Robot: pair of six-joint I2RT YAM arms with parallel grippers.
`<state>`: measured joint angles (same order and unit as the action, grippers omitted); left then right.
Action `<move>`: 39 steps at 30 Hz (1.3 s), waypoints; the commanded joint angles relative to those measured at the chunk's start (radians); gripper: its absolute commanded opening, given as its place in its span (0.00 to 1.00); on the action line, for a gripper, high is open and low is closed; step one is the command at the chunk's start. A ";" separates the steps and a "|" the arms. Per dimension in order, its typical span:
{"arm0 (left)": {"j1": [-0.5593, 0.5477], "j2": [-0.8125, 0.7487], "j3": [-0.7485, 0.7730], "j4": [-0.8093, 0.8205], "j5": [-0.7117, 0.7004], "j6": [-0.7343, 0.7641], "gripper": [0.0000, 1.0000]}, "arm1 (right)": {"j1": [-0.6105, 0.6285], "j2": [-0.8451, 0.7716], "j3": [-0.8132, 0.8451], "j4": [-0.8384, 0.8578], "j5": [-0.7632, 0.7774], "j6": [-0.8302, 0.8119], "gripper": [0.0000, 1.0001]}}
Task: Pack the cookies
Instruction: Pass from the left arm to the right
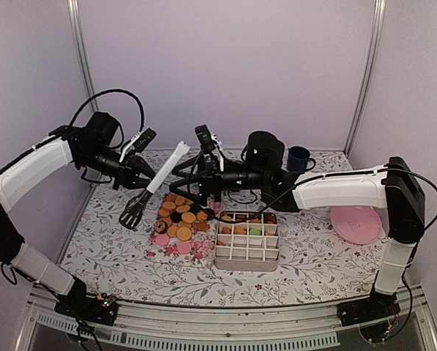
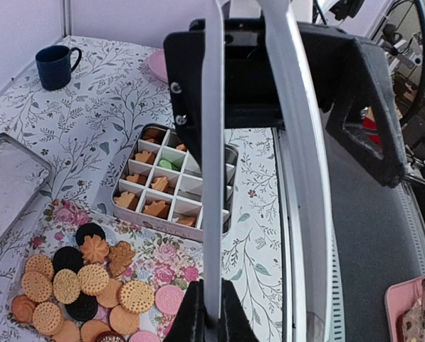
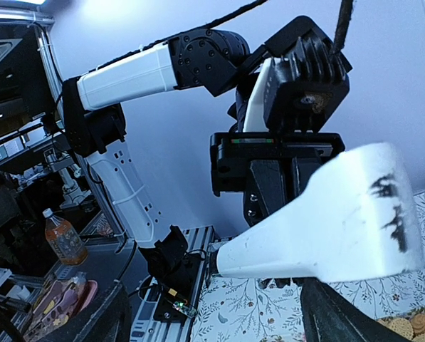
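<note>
The cookies (image 1: 180, 218) lie in a pile of round orange, dark and pink discs on a floral mat (image 2: 162, 260); in the left wrist view the cookies (image 2: 70, 285) are at the lower left. Right of the pile stands a divided box (image 1: 247, 263) with cookies in several cells, one of them green (image 1: 255, 231). My left gripper (image 1: 151, 178) is shut on white tongs (image 1: 168, 167) whose dark tips (image 1: 134, 212) hang left of the pile. My right gripper (image 1: 183, 174) stands open just right of the tongs' handle without touching it.
A dark blue mug (image 1: 299, 157) stands at the back. A pink plate (image 1: 356, 223) lies at the right under the right arm. A metal tray (image 2: 9, 185) lies behind the cookie pile. The box (image 2: 137, 214) sits close to the mat's edge.
</note>
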<state>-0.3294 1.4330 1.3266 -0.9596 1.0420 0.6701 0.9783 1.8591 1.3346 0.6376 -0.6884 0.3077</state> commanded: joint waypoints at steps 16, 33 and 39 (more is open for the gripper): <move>-0.060 -0.024 -0.020 0.001 0.038 -0.005 0.00 | -0.011 0.165 0.163 0.093 -0.024 0.099 0.69; -0.066 -0.025 -0.037 0.008 0.028 -0.015 0.00 | -0.003 0.180 0.164 0.130 0.097 0.091 0.72; -0.066 -0.029 -0.041 0.022 0.021 -0.031 0.00 | -0.031 0.195 0.133 0.319 -0.012 0.240 0.67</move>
<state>-0.3626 1.4204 1.3056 -0.9230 1.0592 0.6334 0.9741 2.0315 1.4685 0.8051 -0.6640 0.4400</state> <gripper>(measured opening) 0.031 0.687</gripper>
